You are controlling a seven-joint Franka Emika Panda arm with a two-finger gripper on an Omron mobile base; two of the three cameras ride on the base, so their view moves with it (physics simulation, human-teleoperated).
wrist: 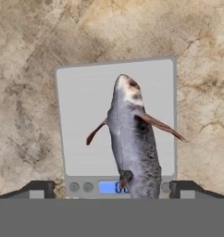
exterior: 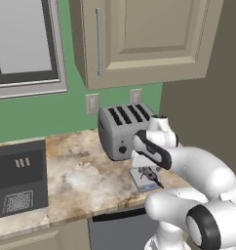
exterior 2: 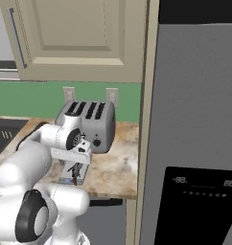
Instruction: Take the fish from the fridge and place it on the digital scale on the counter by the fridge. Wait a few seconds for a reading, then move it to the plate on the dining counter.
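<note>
The fish (wrist: 133,143) is lying on the digital scale (wrist: 86,106), grey body running lengthwise across the pale pad and its tail end covering part of the little blue display (wrist: 113,187). The gripper (wrist: 112,190) hangs right above it with its jaws spread wide, one dark tip on each side of the scale's front edge, neither touching the fish. The scale sits on the mottled stone counter (exterior: 76,171), just in front of the silver four-slot toaster (exterior: 121,128), with the fridge (exterior 2: 194,143) close by.
</note>
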